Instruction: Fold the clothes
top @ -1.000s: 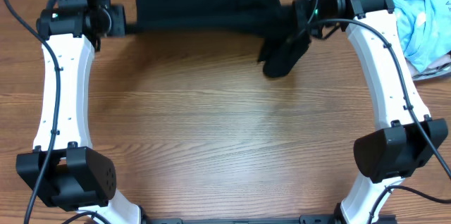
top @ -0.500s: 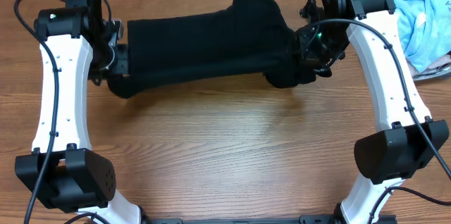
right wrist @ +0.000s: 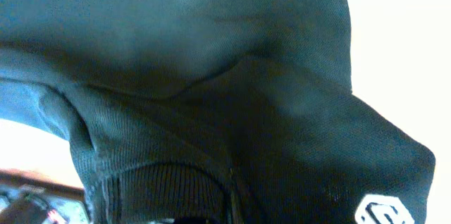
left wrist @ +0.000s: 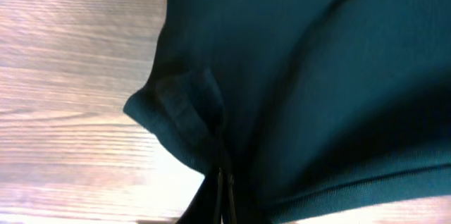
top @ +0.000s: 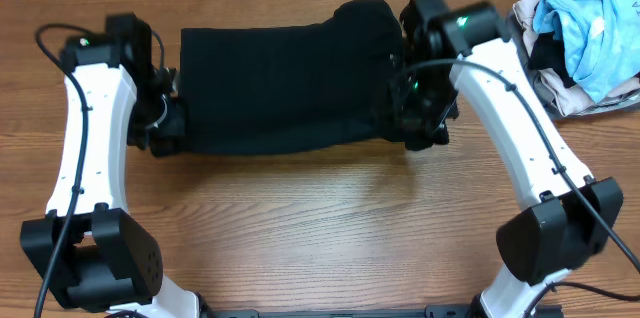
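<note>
The clothes (top: 280, 88) are one long black garment held up across the far half of the wooden table, stretched between my two arms. My left gripper (top: 165, 126) is shut on its near-left corner. In the left wrist view the fingers (left wrist: 223, 194) pinch a bunched fold of the dark fabric (left wrist: 317, 76). My right gripper (top: 415, 120) is shut on the right end. There the black cloth (right wrist: 211, 55) fills the right wrist view, with a ribbed cuff (right wrist: 155, 189) and a small white logo (right wrist: 384, 211) low down. The right fingertips are buried in fabric.
A bundle of light-blue, grey and beige garments (top: 580, 33) sits at the far right corner. Bare wood (top: 320, 228) lies between the garment and the arm bases (top: 100, 263) at the front edge.
Both arms have pulled the black garment from the far edge toward the front. It now hangs wider and flatter, and its hanging right end is still above the table.
</note>
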Controlling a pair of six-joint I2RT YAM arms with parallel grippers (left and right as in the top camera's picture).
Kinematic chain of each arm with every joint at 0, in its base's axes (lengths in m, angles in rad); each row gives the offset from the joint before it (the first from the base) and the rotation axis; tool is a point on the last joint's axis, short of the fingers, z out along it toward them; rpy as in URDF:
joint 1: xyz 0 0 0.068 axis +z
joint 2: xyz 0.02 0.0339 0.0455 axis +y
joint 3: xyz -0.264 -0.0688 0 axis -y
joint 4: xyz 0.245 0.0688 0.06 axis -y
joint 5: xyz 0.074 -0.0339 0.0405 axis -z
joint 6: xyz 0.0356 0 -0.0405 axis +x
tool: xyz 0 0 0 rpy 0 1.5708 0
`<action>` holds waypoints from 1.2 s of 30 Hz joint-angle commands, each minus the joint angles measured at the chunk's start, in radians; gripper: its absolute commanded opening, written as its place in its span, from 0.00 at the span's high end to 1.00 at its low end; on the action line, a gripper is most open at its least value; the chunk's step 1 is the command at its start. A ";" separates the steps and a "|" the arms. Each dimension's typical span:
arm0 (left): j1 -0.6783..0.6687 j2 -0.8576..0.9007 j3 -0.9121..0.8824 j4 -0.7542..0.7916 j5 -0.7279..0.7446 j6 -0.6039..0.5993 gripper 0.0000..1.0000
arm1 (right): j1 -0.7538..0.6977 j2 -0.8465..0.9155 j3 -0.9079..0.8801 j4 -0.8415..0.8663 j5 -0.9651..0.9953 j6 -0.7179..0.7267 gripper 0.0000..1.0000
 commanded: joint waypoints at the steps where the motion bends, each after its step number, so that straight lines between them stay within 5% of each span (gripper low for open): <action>1: 0.025 -0.057 -0.119 0.056 -0.020 -0.040 0.96 | 0.036 -0.112 -0.185 0.071 0.014 0.099 0.96; 12: 0.119 -0.090 -0.332 0.288 -0.044 -0.111 0.96 | 0.206 -0.226 -0.581 0.257 -0.024 0.206 0.87; 14: 0.118 -0.090 -0.341 0.300 -0.044 -0.111 0.96 | 0.216 -0.226 -0.605 0.268 -0.035 0.207 0.67; 15: 0.117 -0.090 -0.343 0.302 -0.044 -0.110 0.91 | 0.219 -0.225 -0.612 0.270 -0.041 0.207 0.58; 17: 0.117 -0.090 -0.343 0.310 -0.043 -0.110 0.58 | 0.222 -0.226 -0.614 0.268 -0.045 0.207 0.46; 20: 0.117 -0.090 -0.343 0.325 -0.044 -0.102 0.41 | 0.221 -0.235 -0.614 0.276 -0.040 0.207 0.43; 27: 0.117 -0.090 -0.282 0.381 -0.024 -0.102 0.35 | 0.090 -0.272 -0.613 0.439 0.051 0.230 0.29; 36: 0.114 -0.090 -0.240 0.493 0.079 -0.056 0.26 | -0.203 -0.218 -0.614 0.649 0.074 0.223 0.32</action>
